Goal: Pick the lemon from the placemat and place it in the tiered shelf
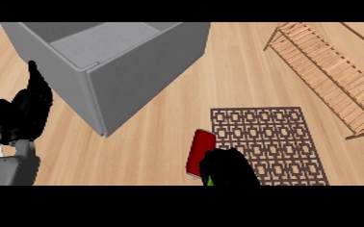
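The right robot hand (pixel 229 166) hangs over the near left corner of the placemat (pixel 274 144), and of the two hands it is clearly the nearer one to the task's thing. No yellow lemon shows anywhere on the placemat. I judge that it lies under this robot hand, hidden by the black palm. Only a small green bit (pixel 210 181) shows at the hand's near left side, and I cannot tell what it is. Whether this robot hand is wide, narrow or holding something, I also cannot tell.

Just at its left a red oblong thing (pixel 200 153) lies along the placemat's left edge, with its long axis pointing away from the robot, a little tilted.

The tiered shelf (pixel 316 69) stands on the bench (pixel 177 120) beyond the placemat's far right corner, with its long axis slantwise. The coming move therefore has to go forward and to the right.

The left robot hand (pixel 25 110) rests open, fingers up, well to the left of the placemat, beside a grey box (pixel 142 72).
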Controlling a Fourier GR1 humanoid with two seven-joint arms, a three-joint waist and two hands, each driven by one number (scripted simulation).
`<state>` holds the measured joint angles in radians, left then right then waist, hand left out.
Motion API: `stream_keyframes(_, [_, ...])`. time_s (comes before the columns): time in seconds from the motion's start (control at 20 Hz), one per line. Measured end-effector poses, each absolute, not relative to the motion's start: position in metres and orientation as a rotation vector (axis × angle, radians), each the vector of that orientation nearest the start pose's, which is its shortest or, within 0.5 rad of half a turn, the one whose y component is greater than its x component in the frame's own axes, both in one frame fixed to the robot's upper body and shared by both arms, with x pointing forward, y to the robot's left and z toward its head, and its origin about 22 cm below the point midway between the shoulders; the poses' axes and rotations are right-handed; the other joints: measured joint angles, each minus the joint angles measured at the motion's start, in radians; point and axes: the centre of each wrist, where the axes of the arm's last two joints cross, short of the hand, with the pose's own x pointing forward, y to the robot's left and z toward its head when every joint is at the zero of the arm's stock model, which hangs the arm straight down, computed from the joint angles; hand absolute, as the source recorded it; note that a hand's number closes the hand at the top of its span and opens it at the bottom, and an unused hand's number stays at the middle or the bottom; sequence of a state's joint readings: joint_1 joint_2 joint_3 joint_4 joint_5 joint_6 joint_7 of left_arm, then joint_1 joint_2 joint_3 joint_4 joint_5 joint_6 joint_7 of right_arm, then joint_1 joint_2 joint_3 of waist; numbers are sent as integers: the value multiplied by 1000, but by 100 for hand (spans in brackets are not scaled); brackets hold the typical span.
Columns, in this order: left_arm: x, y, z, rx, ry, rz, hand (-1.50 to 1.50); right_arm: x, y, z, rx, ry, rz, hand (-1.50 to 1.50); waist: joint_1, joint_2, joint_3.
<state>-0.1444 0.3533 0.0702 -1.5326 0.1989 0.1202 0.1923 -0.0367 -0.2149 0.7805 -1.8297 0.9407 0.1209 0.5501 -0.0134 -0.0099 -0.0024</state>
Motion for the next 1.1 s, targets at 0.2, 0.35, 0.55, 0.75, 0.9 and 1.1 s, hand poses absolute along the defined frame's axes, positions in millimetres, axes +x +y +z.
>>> stream_keyframes(0.2, [276,317,64,238,-1499,41,0,158,-97,90,-526,-1558,1055,150,-9,-1,1])
stream_keyframes(0.35, [277,319,64,240,-1497,41,0,146,-103,123,-540,-1664,912,150,-10,-2,1])
stream_keyframes(0.55, [276,316,60,226,-1497,33,0,137,-118,162,-589,-1723,763,150,-4,0,2])
stream_keyframes(0.75, [278,313,60,226,-1504,32,0,149,-124,182,-680,-1691,691,150,4,3,1])
stream_keyframes(0.9, [278,309,61,224,-1506,29,0,163,-137,198,-796,-1674,648,150,7,4,2])
stream_keyframes(1.1, [278,311,61,219,-1506,26,0,180,-157,218,-937,-1634,584,150,9,5,3])
